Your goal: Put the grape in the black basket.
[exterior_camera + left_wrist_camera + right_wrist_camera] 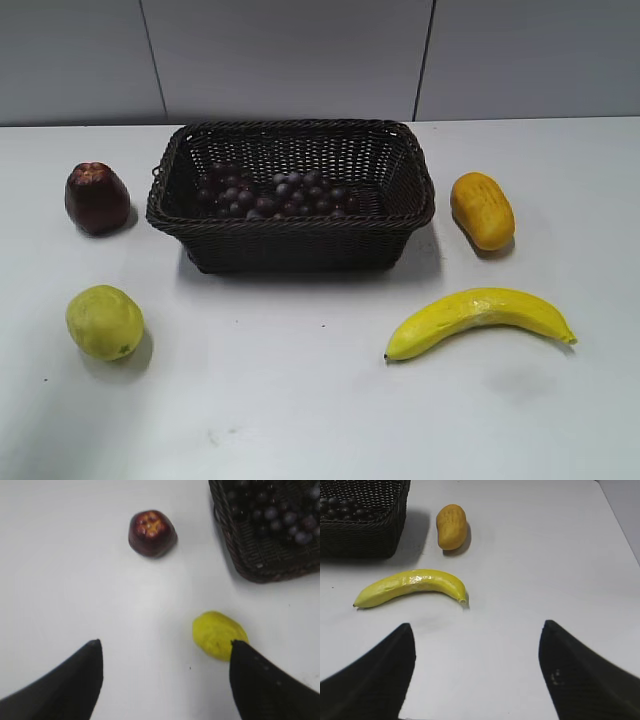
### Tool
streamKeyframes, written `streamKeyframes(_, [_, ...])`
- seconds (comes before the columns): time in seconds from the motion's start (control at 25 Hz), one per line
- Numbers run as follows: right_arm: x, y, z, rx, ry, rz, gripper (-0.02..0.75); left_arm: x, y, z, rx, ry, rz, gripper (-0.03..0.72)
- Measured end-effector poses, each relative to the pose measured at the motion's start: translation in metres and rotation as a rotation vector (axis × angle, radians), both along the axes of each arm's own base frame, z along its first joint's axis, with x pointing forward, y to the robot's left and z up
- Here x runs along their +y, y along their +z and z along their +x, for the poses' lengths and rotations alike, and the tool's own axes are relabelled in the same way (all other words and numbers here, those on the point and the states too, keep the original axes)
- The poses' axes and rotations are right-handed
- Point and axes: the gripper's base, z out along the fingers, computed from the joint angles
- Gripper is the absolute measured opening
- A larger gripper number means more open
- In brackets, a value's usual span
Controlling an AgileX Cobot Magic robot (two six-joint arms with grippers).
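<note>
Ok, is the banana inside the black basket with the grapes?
No, the banana lies on the table in front of the black basket; only the grapes are inside.

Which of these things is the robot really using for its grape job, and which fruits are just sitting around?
For the job:
- the grape, already lying inside the basket
- the black basket

Just lying about on the table:
- dark red fruit, left of the basket
- yellow-green fruit, front left
- orange fruit, right of the basket
- banana, front right
</note>
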Motion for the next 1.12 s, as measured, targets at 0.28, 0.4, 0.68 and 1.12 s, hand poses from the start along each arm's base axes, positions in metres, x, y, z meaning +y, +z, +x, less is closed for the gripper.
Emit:
streamKeyframes(0.28, [0.0, 0.0, 0.0, 0.0, 0.0, 0.0, 0.585, 0.013, -0.048, -0.077, 0.091, 0.047, -0.038, 0.585])
streamKeyframes(0.4, [0.0, 0.0, 0.0, 0.0, 0.0, 0.0, 0.585, 0.019, -0.066, -0.11, 0.076, 0.089, -0.074, 0.585])
streamKeyframes(0.68, [0.0, 0.0, 0.0, 0.0, 0.0, 0.0, 0.585, 0.033, -0.096, -0.178, -0.032, 0.102, -0.122, 0.585])
streamKeyframes(1.12, [0.0, 0.0, 0.0, 0.0, 0.0, 0.0, 0.585, 0.054, -0.098, -0.225, -0.326, 0.112, -0.067, 0.585])
